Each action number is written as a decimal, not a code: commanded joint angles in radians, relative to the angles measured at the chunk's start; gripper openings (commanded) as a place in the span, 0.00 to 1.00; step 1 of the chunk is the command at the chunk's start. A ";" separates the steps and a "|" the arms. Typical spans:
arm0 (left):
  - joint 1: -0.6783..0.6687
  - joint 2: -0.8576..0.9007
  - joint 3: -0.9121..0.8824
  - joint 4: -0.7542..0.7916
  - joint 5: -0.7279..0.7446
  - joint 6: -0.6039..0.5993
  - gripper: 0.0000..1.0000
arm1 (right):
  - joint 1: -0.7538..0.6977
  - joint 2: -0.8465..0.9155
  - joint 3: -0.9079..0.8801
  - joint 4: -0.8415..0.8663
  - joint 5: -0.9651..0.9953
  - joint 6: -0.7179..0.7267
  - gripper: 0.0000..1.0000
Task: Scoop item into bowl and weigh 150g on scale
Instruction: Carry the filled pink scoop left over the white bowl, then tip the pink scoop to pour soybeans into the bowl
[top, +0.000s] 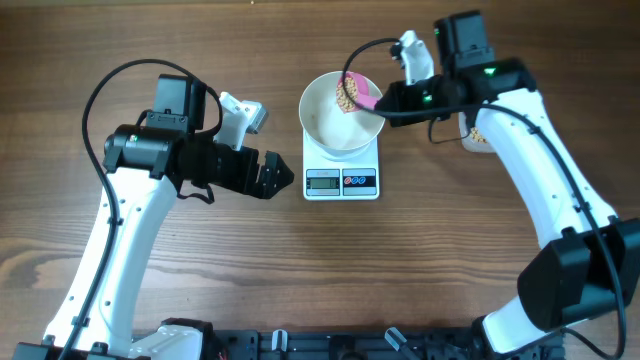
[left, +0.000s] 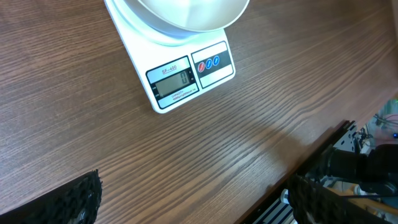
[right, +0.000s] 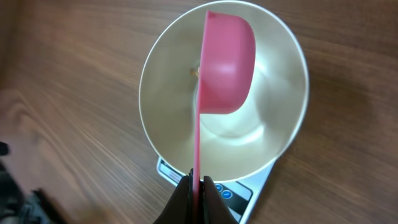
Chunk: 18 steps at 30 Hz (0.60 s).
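Loose, light, free-rolling beans (top: 347, 97) ride in the rigid pink scoop (right: 227, 68) held over the bowl (top: 318, 130) on the scale (top: 341, 181), its thin handle pinched edge-on by the right claw (right: 198, 184), so tip gradually; the left claw (top: 278, 176) stands spread, empty, beside the scale.

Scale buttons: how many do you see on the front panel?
3. A red button and two blue buttons sit side by side, just right of the display, on the front edge of the scale. None appears hidden.
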<state>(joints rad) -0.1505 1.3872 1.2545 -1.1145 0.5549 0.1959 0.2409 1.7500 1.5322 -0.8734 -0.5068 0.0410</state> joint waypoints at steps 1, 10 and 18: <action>-0.005 -0.010 -0.005 0.000 0.020 -0.002 1.00 | 0.061 -0.037 0.033 0.018 0.097 -0.067 0.04; -0.005 -0.010 -0.005 0.000 0.019 -0.002 1.00 | 0.101 -0.064 0.033 0.023 0.226 -0.093 0.04; -0.005 -0.010 -0.005 0.000 0.019 -0.002 1.00 | 0.111 -0.117 0.033 0.011 0.276 -0.130 0.04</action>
<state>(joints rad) -0.1505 1.3872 1.2545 -1.1145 0.5549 0.1959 0.3382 1.6749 1.5341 -0.8589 -0.2729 -0.0502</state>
